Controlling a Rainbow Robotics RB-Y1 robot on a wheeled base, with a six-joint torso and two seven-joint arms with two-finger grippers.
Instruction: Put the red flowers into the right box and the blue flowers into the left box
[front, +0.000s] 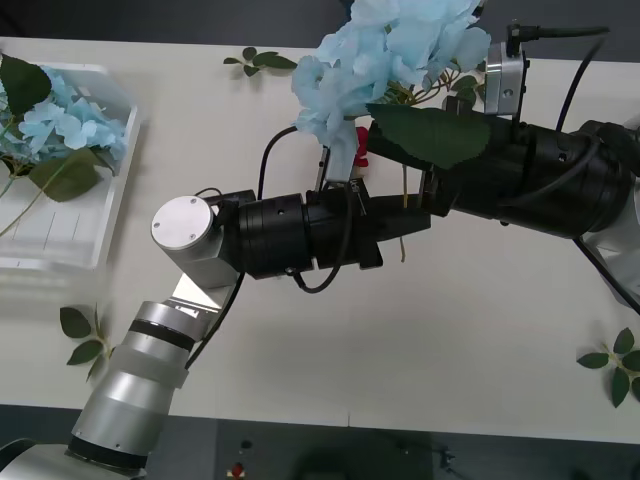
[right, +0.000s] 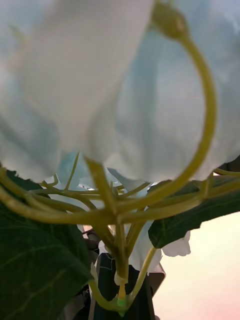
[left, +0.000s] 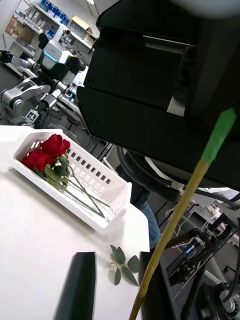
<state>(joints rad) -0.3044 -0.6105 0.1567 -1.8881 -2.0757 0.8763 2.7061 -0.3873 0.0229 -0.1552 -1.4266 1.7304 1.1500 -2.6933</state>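
Note:
My right gripper (front: 428, 188) (right: 120, 300) is shut on the stem of a blue flower (front: 385, 50) (right: 115, 100) and holds it upright over the table's middle. One of its large leaves (front: 432, 135) lies over the wrist. My left gripper (front: 403, 215) (left: 120, 300) reaches in from the left and stands open around the lower stem (left: 175, 215). One black finger (left: 75, 285) is apart from that stem. More blue flowers (front: 60, 125) lie in the left box (front: 70, 235). Red flowers (left: 47, 150) lie in the right box (left: 102, 197).
Loose green leaf sprigs lie on the white table: one at the back (front: 260, 60), one front left (front: 85, 335), one front right (front: 618, 362) (left: 122, 260). A bit of red (front: 361, 150) shows behind the arms. The two arms crowd the table's middle.

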